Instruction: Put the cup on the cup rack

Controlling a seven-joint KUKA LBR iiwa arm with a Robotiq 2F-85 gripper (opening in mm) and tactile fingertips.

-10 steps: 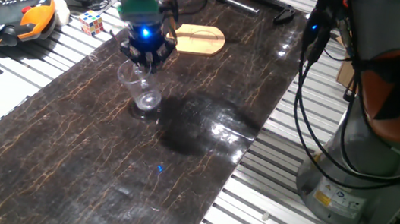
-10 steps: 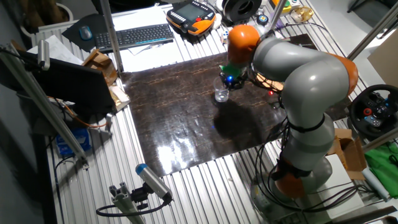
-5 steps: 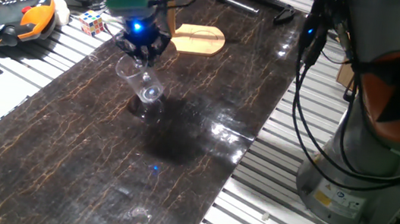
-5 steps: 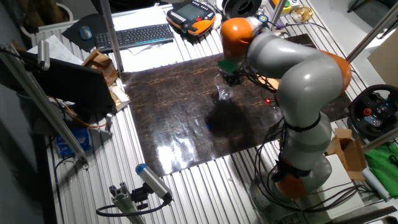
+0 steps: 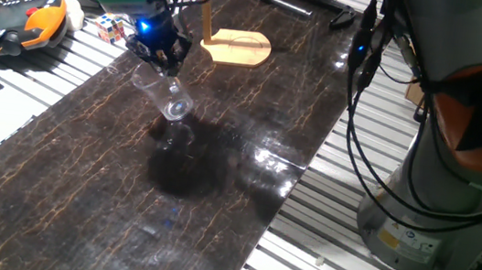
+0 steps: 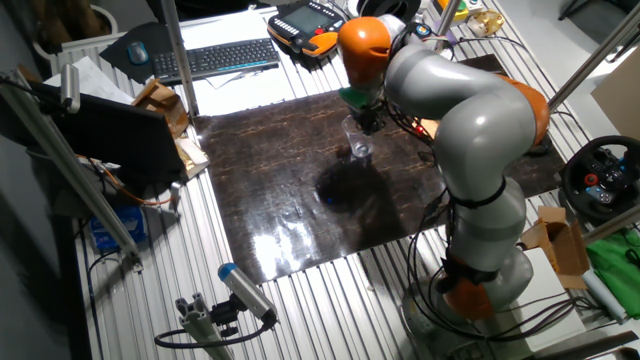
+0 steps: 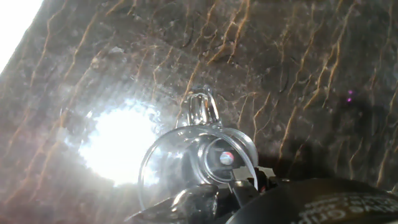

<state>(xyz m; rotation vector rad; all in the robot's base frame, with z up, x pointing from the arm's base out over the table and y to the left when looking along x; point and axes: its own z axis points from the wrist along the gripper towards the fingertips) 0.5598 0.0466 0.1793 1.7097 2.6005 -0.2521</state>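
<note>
Grey rounded arm (image 6: 470, 110), orange joint rings, black cables along side, blue light at wrist.

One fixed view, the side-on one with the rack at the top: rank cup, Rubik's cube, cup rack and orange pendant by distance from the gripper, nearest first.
1. The cup: held at its rim in the gripper, tilted, off the table.
2. The Rubik's cube: just left, at the table edge.
3. The cup rack: right and farther back; too close to call against the cube.
4. The orange pendant: far left, off the dark tabletop.
</note>
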